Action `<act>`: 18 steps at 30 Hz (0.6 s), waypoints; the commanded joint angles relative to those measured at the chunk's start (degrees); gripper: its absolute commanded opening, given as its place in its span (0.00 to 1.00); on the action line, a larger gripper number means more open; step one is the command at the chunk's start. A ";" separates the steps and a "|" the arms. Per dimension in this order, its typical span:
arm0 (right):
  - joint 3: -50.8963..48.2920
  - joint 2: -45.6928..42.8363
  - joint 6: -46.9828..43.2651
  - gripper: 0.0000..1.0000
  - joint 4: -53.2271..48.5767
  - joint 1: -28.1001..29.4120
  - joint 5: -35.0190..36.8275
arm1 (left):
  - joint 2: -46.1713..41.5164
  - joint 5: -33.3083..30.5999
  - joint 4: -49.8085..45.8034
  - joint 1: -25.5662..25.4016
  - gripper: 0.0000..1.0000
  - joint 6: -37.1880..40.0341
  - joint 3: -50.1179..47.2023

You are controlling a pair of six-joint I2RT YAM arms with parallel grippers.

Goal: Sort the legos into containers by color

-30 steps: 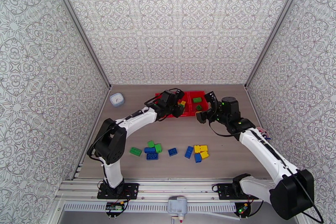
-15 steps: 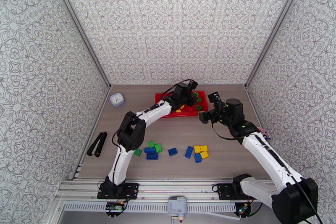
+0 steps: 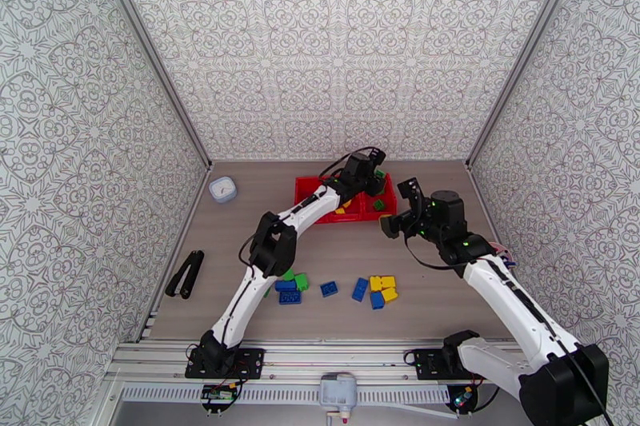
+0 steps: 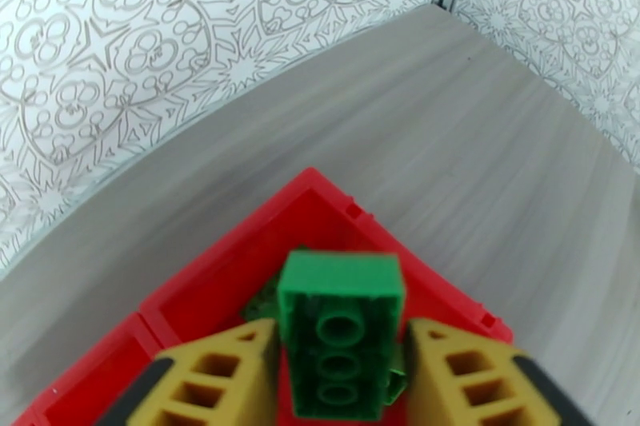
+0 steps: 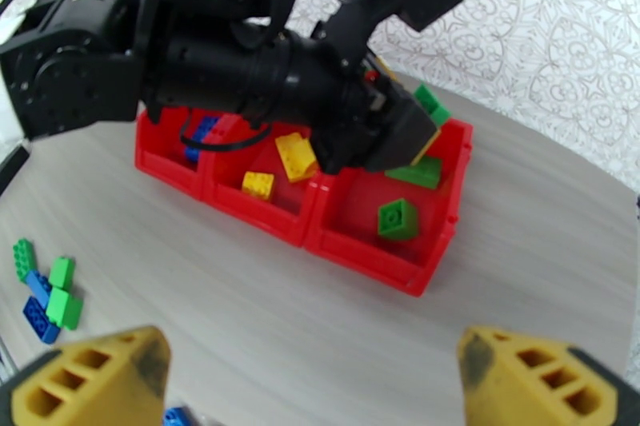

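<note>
Red tray [image 3: 302, 184] toward table's far edge, centre; three compartments. Left: blue brick [image 5: 200, 132], partly hidden. Middle: two yellow bricks [image 5: 258, 184]. Right: two green bricks [image 5: 398, 220]. Loose legos [image 3: 329, 288], studded, blue, green and yellow, toward near edge. Right gripper [image 5: 312, 352] spread wide, empty, just before tray. Left gripper [image 4: 342, 329] over right compartment, green brick [image 4: 340, 292] between fingers; clamped or freed, cannot tell. Grey wood-grain table [image 3: 240, 212]; patterned walls [image 3: 336, 60].

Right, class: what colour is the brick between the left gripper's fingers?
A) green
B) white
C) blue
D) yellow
A: the left wrist view shows a green brick between the fingers of the left gripper, above the red tray.
</note>
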 commanded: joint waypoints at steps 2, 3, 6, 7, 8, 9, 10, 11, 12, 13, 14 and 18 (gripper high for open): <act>0.91 -0.52 -0.69 0.99 -2.28 -0.34 0.36 | -2.63 0.56 -2.62 -0.08 0.59 0.76 0.10; 1.17 -0.41 -0.80 0.99 -2.52 -0.34 -0.07 | -4.03 0.53 -2.16 -0.08 0.61 0.81 -1.75; 1.57 -0.05 -1.51 0.99 -2.91 -0.34 -1.72 | -9.30 0.32 0.20 -0.09 0.67 0.42 -8.25; 1.57 0.18 -1.86 0.99 -3.08 -0.34 -2.46 | -11.24 0.11 0.76 -0.08 0.70 0.07 -10.54; 1.70 0.43 -2.28 0.99 -3.16 -0.26 -3.13 | -12.69 -0.16 1.27 -0.08 0.71 -0.16 -12.42; 1.67 0.72 -2.68 0.99 -3.18 -0.20 -3.78 | -14.83 -0.52 1.69 -0.02 0.74 -0.51 -16.25; 1.74 1.04 -3.15 0.99 -3.01 0.12 -4.39 | -16.78 -1.03 2.05 -0.11 0.76 -0.90 -19.37; 1.69 1.37 -3.87 0.99 -2.87 0.54 -4.85 | -19.28 -1.53 2.36 -0.08 0.79 -1.29 -21.69; 1.66 1.76 -4.77 0.99 -2.50 1.35 -5.07 | -21.69 -2.47 2.62 -0.14 0.81 -1.86 -24.73; 1.60 2.11 -5.64 1.00 -2.12 2.18 -5.07 | -24.03 -3.42 2.88 -0.17 0.83 -2.57 -27.68; 1.60 2.57 -6.29 1.00 -1.83 3.04 -5.08 | -26.06 -4.28 3.12 -0.17 0.85 -3.23 -30.37; 2.02 4.87 -9.27 1.00 -0.73 6.84 -5.82 | -35.05 -8.46 3.94 -0.19 0.92 -6.28 -42.17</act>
